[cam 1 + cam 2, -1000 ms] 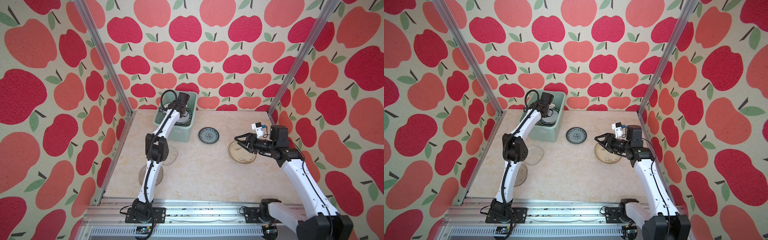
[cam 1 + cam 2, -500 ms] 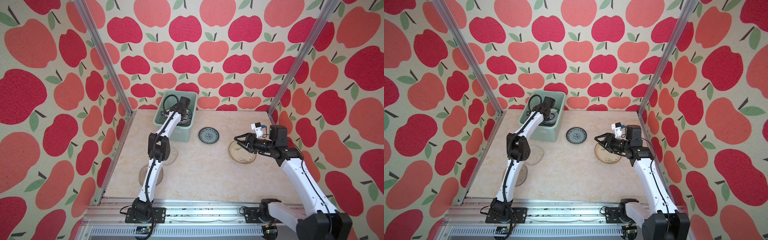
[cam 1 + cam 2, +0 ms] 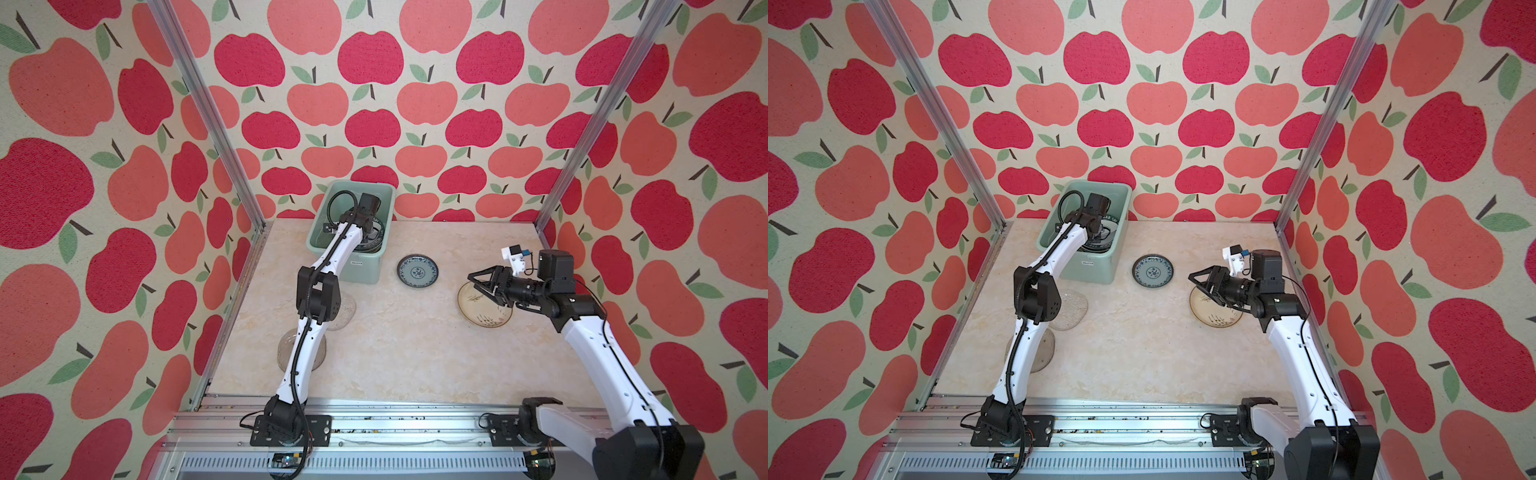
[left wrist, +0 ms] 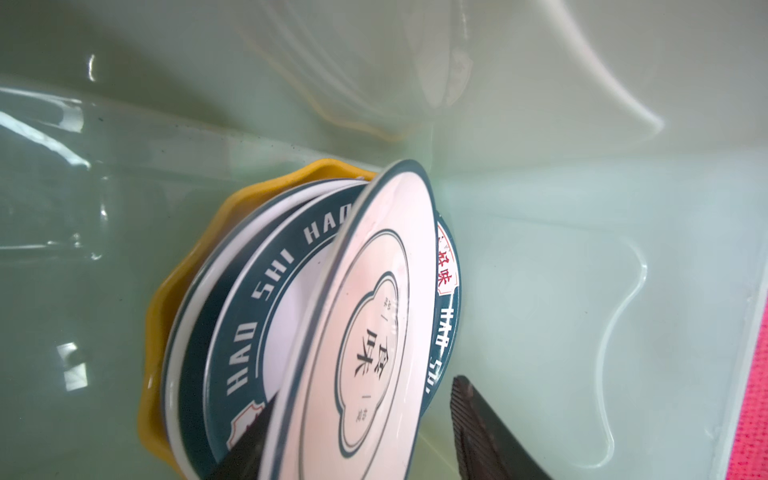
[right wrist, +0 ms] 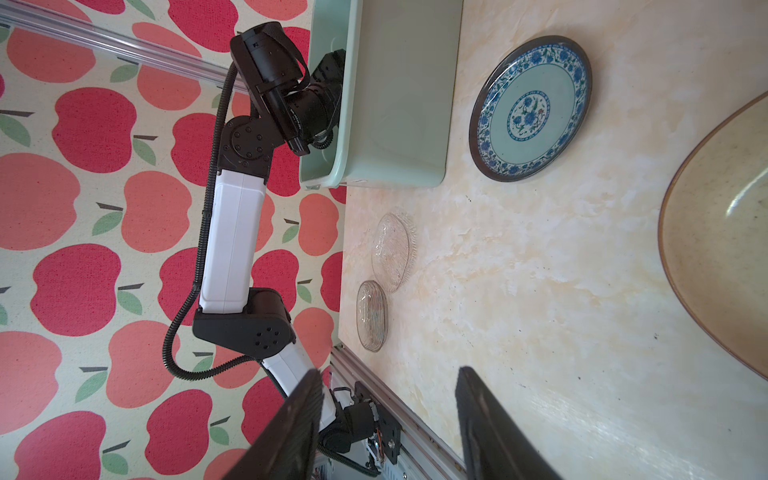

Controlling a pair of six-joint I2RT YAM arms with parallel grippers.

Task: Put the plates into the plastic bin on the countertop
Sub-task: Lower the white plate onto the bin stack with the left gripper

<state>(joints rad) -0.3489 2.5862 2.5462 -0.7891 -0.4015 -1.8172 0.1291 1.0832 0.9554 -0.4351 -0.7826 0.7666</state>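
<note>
My left gripper (image 4: 361,415) has just released the white plate (image 4: 374,316) into the plastic bin (image 3: 365,274). 4 plates (image 3: 417,272) remain on the countertop (image 3: 415,353); my right gripper (image 5: 388,374) hangs open, empty.

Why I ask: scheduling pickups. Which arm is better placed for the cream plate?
Right: the right gripper hangs open by the cream plate; the left gripper is down inside the plastic bin.

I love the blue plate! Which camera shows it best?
The right wrist view: the blue plate looks big, its flowers clear. Both top views show it tiny beside the bin. The left wrist view misses it.
</note>
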